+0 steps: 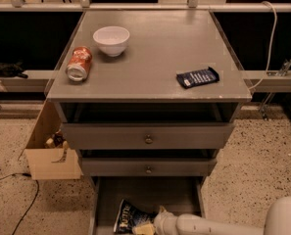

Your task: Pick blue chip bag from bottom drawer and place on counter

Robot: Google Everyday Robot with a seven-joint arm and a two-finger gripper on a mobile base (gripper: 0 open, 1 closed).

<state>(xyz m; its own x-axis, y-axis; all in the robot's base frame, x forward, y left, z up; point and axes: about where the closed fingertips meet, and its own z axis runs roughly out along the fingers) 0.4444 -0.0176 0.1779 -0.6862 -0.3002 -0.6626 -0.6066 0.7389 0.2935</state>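
The blue chip bag (128, 218) lies crumpled in the open bottom drawer (150, 195), at the lower edge of the camera view. My gripper (144, 227) reaches in from the right on a white arm (208, 225) and sits right against the bag's right side, at the frame's bottom edge. The counter (150, 58) is the grey top of the drawer cabinet, above the two upper drawers with round knobs.
On the counter stand a white bowl (111, 39), a tipped orange can (79, 63) and a small flat dark-blue packet (198, 77). An open cardboard box (49, 151) stands on the speckled floor at the cabinet's left. A cable (17, 199) lies on the floor.
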